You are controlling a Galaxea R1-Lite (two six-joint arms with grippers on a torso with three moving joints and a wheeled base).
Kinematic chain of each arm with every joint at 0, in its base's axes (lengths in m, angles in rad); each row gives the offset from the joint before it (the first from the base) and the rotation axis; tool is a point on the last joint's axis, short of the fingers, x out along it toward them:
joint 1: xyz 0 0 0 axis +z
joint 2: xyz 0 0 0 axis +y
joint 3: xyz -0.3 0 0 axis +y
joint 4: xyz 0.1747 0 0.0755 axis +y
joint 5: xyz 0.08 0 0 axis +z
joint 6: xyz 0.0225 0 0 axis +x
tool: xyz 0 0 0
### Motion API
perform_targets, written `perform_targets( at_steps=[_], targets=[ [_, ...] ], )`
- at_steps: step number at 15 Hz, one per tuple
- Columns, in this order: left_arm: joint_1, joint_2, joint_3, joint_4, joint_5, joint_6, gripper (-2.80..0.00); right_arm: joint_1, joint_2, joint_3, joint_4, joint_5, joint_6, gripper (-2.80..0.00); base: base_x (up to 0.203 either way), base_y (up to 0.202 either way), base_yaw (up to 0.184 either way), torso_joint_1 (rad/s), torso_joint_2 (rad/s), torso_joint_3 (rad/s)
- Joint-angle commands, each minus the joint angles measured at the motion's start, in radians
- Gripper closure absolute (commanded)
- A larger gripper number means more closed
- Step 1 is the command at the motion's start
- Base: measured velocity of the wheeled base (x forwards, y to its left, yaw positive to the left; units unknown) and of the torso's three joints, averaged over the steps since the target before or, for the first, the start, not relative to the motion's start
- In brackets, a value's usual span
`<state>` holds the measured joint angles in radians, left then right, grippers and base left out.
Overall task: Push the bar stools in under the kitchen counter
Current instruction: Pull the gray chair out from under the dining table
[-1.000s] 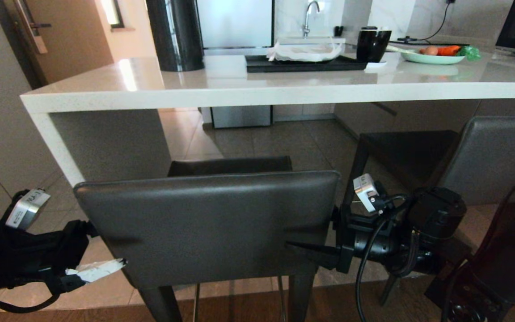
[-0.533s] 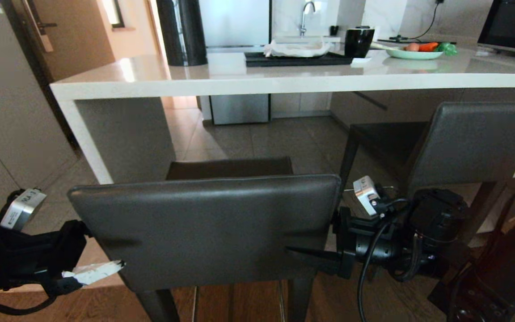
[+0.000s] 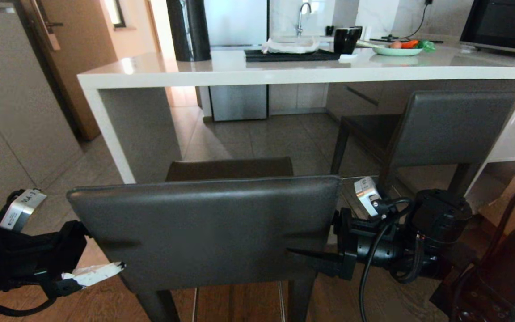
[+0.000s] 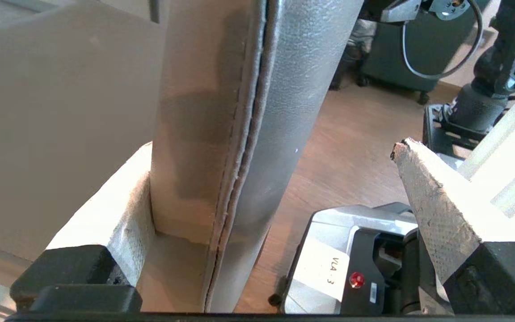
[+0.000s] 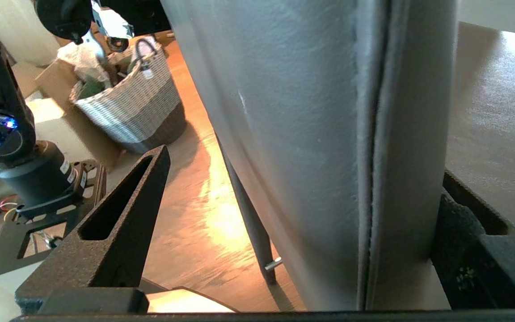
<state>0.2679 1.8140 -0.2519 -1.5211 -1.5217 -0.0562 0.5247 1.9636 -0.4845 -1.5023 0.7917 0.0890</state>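
Left hand (image 3: 88, 273) was spread wide, straddling the left edge of the near bar stool's backrest (image 3: 204, 228); one finger (image 4: 119, 223) lay against the front face, gripping nothing. Right hand (image 3: 318, 259) straddled the right edge likewise, wide open. Near stool stood short of the bench (image 3: 284, 74); second bar stool (image 3: 449, 127) sat at its edge.

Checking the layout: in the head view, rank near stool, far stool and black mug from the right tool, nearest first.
1. Near stool: its backrest edge sits between the right tool's open fingers.
2. Far stool: ahead, right, at the counter.
3. Black mug: on the counter, farthest.
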Motion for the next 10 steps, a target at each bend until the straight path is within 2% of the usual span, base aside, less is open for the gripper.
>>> perform_targets(
  at_steps=[1,6,10],
  targets=[
    [0.001,-0.001,-0.001,-0.009,-0.008,-0.001,-2.80,0.000,-0.003,0.000,-0.010,0.004,0.000,-2.80,-0.195,0.000,-0.002,0.002,0.00,0.002],
    [-0.015,-0.001,-0.006,-0.009,-0.008,0.001,-2.80,-0.002,-0.003,0.000,-0.010,0.004,0.000,-2.80,-0.183,0.000,-0.002,0.003,0.00,0.001],
    [-0.014,0.008,-0.015,-0.009,-0.008,-0.002,-2.80,-0.010,-0.003,-0.002,-0.010,-0.014,0.001,-2.80,0.000,0.000,0.000,0.000,0.00,0.000]
  ],
)
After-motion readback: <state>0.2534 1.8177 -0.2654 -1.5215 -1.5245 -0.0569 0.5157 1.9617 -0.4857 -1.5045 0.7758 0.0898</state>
